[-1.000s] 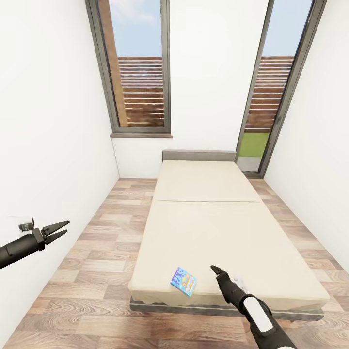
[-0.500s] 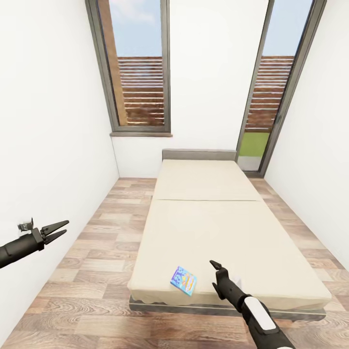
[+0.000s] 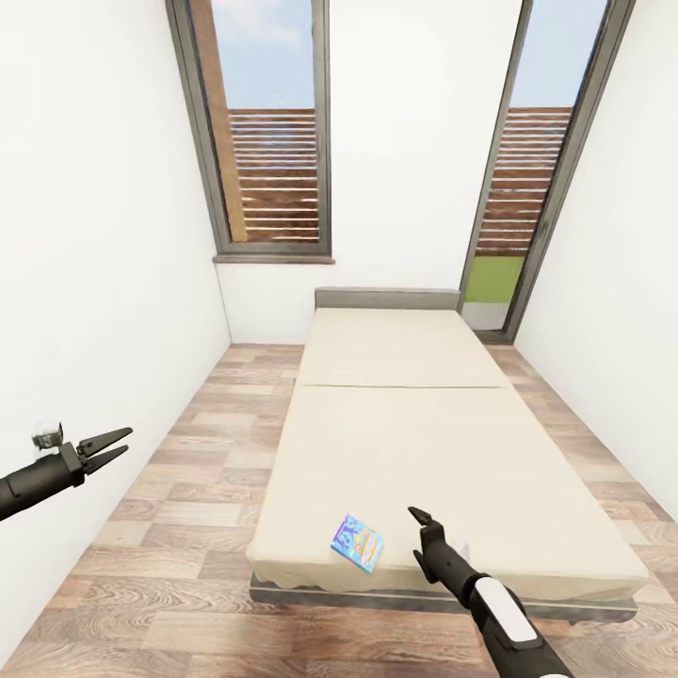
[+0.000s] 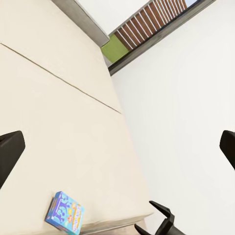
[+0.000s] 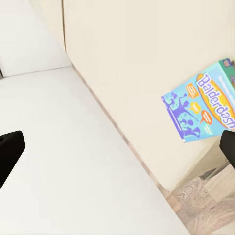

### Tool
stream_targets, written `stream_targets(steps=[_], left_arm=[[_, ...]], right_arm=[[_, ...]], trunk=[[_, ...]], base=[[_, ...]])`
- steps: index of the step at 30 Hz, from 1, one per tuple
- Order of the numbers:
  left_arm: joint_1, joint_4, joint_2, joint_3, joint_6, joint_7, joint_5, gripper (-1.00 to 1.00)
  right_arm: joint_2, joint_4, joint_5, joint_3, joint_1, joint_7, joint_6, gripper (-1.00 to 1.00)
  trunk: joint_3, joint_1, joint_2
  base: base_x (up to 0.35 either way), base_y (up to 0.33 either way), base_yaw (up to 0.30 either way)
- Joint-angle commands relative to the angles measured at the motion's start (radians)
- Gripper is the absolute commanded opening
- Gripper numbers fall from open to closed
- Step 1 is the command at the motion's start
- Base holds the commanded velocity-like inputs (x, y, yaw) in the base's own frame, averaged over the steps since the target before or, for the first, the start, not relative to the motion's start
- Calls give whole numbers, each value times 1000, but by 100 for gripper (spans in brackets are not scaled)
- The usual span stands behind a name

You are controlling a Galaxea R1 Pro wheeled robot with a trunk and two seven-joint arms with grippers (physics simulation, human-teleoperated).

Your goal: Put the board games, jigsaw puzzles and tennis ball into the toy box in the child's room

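My right pincer (image 3: 418, 521) hangs over the foot end of the bed (image 3: 405, 443), fingers spread apart, nothing between them, touching nothing — released. In the right wrist view both my fingertips sit at the frame's far edges, so the gap is wide. My left pincer (image 3: 111, 446) is out over the wood-plank floor (image 3: 188, 490) beside the white wall (image 3: 94, 264), well apart from the bed; its two fingers are parted too, holding nothing.

Count: one board game (image 3: 357, 545) — a small blue box lying flat on the beige mattress near the foot edge, just beside my right pincer, not touching it. One bed, w/ a dark grey headboard (image 3: 386, 300) at the far end. Two tall grey-framed windows (image 3: 273, 132) in the far wall, slatted wooden fence outside both.

Writing: the right wrist view reads "Balderdash" on the box lid, though the last letters run off-frame, in white-edged blue on an orange band, w/ purple cartoon figures and speech bubbles below. Smaller print is too blurred to read. The left wrist view shows the same box near the mattress corner.
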Motion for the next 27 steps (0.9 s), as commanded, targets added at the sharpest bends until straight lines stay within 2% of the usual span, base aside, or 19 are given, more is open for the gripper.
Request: stream_targets(steps=[1,20,24,27], left_arm=[[-1,0,0,1,7,-2,2,100],[0,0,-3,-3,5,-2,2,100],[0,0,4,2,7,-2,2,100],[0,0,9,5,8,-2,3,100]], right_arm=[[2,0,-3,-6,-1,1,8,100],[2,0,-5,-7,-1,1,8,100],[-4,1,-5,-8,-1,0,8,100],[1,1,-4,-8,-1,0,7,100]], trunk=[[-4,4,-8],[-64,77,-141],[-76,92,-169],[-86,104,-190]], base=[[0,0,0],[0,0,0],[0,0,0],[0,0,0]])
